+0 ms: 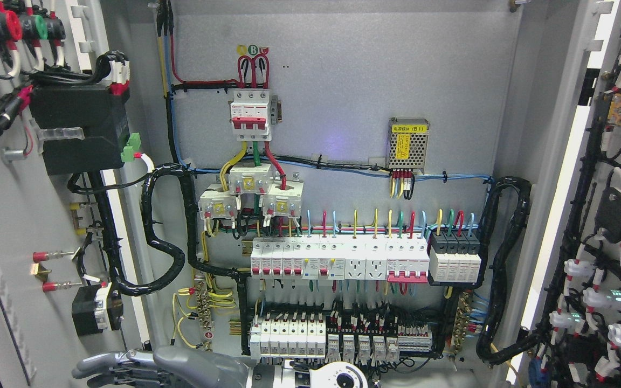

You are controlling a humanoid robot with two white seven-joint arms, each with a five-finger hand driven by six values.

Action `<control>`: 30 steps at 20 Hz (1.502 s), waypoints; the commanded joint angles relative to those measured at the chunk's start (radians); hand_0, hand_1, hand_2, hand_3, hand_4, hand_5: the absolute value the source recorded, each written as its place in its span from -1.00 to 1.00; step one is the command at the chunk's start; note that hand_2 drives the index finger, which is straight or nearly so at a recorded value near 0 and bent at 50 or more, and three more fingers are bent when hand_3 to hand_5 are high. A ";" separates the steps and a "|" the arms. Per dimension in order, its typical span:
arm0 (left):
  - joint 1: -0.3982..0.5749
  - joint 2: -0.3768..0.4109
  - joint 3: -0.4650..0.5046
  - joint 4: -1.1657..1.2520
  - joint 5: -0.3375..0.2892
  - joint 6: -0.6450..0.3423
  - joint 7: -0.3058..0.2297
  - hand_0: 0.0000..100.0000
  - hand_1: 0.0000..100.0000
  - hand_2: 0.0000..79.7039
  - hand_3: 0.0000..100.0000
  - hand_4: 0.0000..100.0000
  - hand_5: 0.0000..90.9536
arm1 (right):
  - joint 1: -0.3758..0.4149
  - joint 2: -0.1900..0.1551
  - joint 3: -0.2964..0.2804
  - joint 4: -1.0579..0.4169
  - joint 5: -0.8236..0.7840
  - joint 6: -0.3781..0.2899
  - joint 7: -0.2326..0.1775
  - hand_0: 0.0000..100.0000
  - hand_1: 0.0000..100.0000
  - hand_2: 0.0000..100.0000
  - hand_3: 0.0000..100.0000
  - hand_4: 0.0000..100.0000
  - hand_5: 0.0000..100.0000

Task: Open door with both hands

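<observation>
Currently both doors [30,215] stand open; my one visible robot hand [122,364], fingers spread and empty, could snag the near cables [154,237].

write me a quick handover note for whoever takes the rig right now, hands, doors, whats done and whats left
Left hand: low at the bottom edge, fingers spread and relaxed, holding nothing, pointing toward the left door.
Right hand: not in view. The arm and wrist joint at bottom centre cannot be assigned to a side.
Left door: swung wide open, its inner face with wiring showing.
Right door: also swung open, inner wiring showing.
Cabinet interior: fully exposed, breakers and terminal rows visible.
Done: both doors look open.
Left: probably nothing but pulling the arms clear; confirm that the doors stay put.
</observation>
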 commanded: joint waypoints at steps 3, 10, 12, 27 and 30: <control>0.000 0.000 0.000 0.023 0.000 -0.006 -0.003 -0.76 -0.22 -1.00 -1.00 -1.00 -1.00 | 0.029 -0.014 -0.095 -0.006 -0.002 -0.003 -0.001 -0.90 -1.00 -1.00 -1.00 -1.00 -1.00; 0.000 -0.003 0.000 0.025 -0.003 -0.007 -0.121 -0.76 -0.22 -1.00 -1.00 -1.00 -1.00 | 0.095 -0.048 -0.145 -0.006 0.001 -0.004 -0.021 -0.90 -1.00 -1.00 -1.00 -1.00 -1.00; 0.000 -0.002 0.000 0.023 -0.001 -0.006 -0.121 -0.76 -0.22 -1.00 -1.00 -1.00 -1.00 | 0.113 -0.051 -0.158 -0.006 0.002 -0.004 -0.024 -0.90 -1.00 -1.00 -1.00 -1.00 -1.00; 0.020 -0.002 -0.084 -0.102 -0.014 -0.073 -0.107 -0.76 -0.22 -1.00 -1.00 -1.00 -1.00 | 0.246 -0.059 -0.187 -0.022 0.012 -0.078 -0.282 -0.90 -1.00 -1.00 -1.00 -1.00 -1.00; 0.064 0.006 -0.086 -0.184 -0.057 -0.115 -0.097 -0.76 -0.22 -1.00 -1.00 -1.00 -1.00 | 0.286 -0.059 -0.187 -0.043 0.013 -0.099 -0.362 -0.90 -1.00 -1.00 -1.00 -1.00 -1.00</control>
